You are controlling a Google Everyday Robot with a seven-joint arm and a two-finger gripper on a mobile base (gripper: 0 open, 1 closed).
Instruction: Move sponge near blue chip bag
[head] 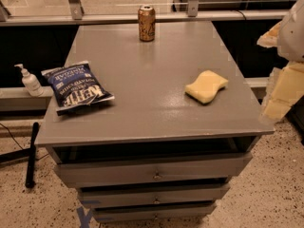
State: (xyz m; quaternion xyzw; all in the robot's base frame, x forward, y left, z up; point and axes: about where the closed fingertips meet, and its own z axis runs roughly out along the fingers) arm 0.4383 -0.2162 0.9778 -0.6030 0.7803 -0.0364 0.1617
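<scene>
Yellow foam, the sponge (206,86) lay on the table (142,80) right of the can (147,23) and nearer us; the blue chip bag (76,86) lay nearer and left of the can. Our tool (282,96) hung farther right; its state we could not tell.

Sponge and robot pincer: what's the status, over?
Pincer beside table, right edge, clear of sponge. Sponge on right, blue chip bag far left. Nothing between them.

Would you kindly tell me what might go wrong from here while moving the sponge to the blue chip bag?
The gripper sits off the right edge of the table, beyond the sponge, so a low approach might clip that edge. The blue chip bag lies at the left edge; a sponge pushed into it might nudge it off.
</scene>
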